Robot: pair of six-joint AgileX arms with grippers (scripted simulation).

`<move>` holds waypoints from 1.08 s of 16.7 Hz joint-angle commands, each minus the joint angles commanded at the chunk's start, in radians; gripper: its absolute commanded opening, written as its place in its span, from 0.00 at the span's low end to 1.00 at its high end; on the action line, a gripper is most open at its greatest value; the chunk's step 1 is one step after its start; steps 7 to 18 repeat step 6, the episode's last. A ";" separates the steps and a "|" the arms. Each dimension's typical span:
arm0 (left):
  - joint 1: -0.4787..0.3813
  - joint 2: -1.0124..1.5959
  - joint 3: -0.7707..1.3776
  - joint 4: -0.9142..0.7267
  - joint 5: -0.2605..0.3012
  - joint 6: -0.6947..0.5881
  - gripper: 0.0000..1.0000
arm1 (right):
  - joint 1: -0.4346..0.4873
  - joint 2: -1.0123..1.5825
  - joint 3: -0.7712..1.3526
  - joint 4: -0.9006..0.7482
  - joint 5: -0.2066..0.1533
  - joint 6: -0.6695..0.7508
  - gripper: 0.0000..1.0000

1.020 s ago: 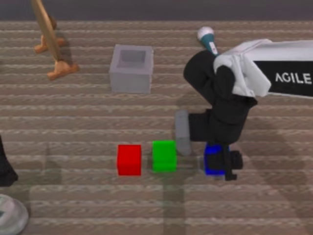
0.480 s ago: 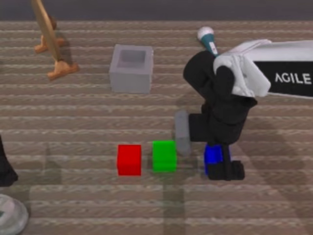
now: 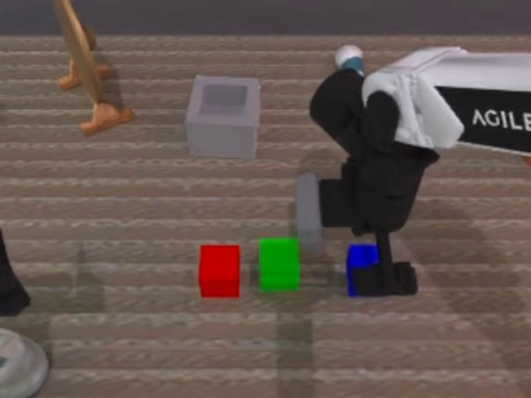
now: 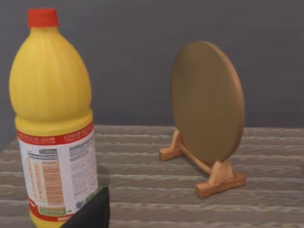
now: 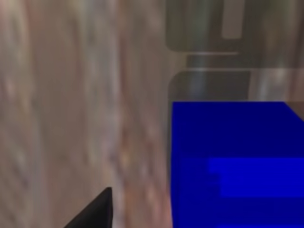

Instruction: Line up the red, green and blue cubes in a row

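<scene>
1. Right end effector (image 3: 383,278) sits spread at the blue cube (image 3: 359,264), which is on the bench right of the green cube (image 3: 279,264), gap wider than red-green.
2. Risk, I'd guess: lifting off crooked drags blue out of line with the red cube (image 3: 219,269).

Red cube (image 3: 219,269), green cube (image 3: 278,264) and blue cube (image 3: 359,264) lie flat in one row across the table. Red and green sit close together; blue lies farther right, partly covered.
</scene>
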 joint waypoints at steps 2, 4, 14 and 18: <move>0.000 0.000 0.000 0.000 0.000 0.000 1.00 | 0.002 -0.023 0.049 -0.089 0.000 0.000 1.00; 0.000 0.000 0.000 0.000 0.000 0.000 1.00 | 0.004 -0.047 0.093 -0.153 0.000 -0.001 1.00; 0.000 0.000 0.000 0.000 0.000 0.000 1.00 | 0.004 -0.059 0.110 -0.174 0.000 -0.001 1.00; 0.000 0.000 0.000 0.000 0.000 0.000 1.00 | 0.004 -0.059 0.110 -0.174 0.000 -0.001 1.00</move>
